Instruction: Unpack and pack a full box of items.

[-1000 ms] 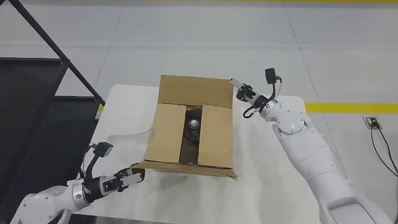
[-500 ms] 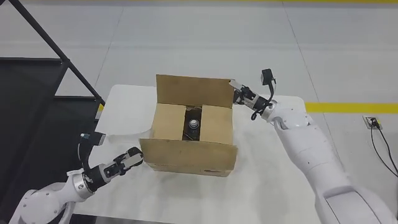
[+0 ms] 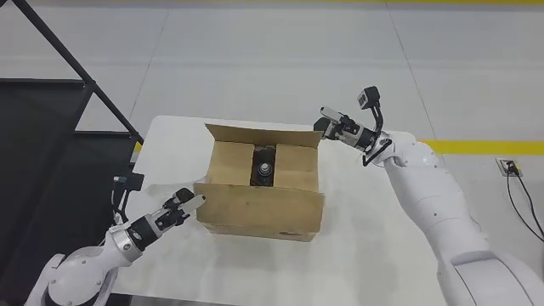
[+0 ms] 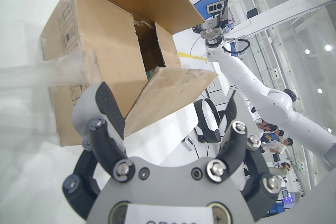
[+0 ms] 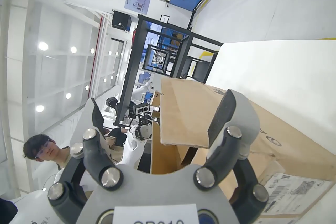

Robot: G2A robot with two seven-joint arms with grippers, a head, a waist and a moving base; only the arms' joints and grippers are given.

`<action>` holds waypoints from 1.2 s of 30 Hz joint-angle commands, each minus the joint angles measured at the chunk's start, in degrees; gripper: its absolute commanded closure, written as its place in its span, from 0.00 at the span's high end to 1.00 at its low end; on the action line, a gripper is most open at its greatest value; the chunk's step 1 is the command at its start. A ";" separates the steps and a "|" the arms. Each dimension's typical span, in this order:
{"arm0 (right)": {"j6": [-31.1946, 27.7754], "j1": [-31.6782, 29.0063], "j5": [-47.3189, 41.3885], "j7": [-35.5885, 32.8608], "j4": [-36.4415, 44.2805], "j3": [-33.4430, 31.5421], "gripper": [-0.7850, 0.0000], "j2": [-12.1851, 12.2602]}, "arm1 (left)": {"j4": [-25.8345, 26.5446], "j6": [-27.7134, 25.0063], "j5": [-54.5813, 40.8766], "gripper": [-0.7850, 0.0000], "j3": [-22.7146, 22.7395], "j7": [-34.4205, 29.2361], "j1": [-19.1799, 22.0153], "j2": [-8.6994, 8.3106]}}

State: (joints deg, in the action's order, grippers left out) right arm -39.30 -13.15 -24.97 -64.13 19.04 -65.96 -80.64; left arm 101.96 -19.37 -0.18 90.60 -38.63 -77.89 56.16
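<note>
A brown cardboard box (image 3: 263, 211) stands in the middle of the white table (image 3: 374, 238), its short side flaps folded inward. Through the gap between them I see a dark item with a silver cap (image 3: 265, 169). My left gripper (image 3: 185, 204) is open at the box's near left corner. In the left wrist view the raised near flap (image 4: 170, 88) sits between the open left gripper (image 4: 170, 109) fingers. My right gripper (image 3: 326, 124) is open at the far right corner. The far flap (image 5: 189, 114) lies between the open right gripper (image 5: 160, 117) fingers.
A black metal frame (image 3: 59, 127) stands to the left of the table. White tabletop stretches to the right of the box and in front of it. A yellow floor line (image 3: 480, 146) runs past the table's far right.
The near flap has swung up from hanging outward to standing upright. The far flap has tipped up from lying back. My left gripper rose toward the box corner and my right gripper shifted with the far flap.
</note>
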 commanded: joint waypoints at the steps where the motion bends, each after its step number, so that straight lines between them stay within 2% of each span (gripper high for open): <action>1: 0.35 0.00 0.06 -1.20 0.80 -0.16 1.00 0.25 | -0.06 0.28 1.33 1.00 -0.96 0.60 0.60 0.08; 9: 2.87 -1.93 0.89 -3.71 6.90 -0.21 1.00 1.34 | -0.58 1.15 5.20 1.00 -3.90 2.69 2.90 0.41; 26: 8.25 -5.55 4.89 -6.27 17.10 0.52 1.00 2.89 | -1.90 3.30 9.18 1.00 -6.85 4.64 5.42 0.83; 27: 9.19 -5.86 5.15 -6.49 17.71 0.59 1.00 3.00 | -1.97 3.45 9.60 1.00 -7.05 4.69 5.57 0.85; 32: 21.64 -6.67 7.27 -3.47 19.69 1.44 1.00 3.27 | -2.32 3.92 11.07 1.00 -8.05 5.22 6.28 1.00; 36: 26.21 -8.39 7.82 -1.96 22.82 1.84 1.00 3.42 | -2.59 3.94 11.49 1.00 -8.58 5.27 6.76 1.09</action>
State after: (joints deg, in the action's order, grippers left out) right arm -13.88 -21.08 -17.15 -66.23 41.08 -64.13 -77.27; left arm 99.44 -15.42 11.17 82.12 -33.34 -71.25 57.23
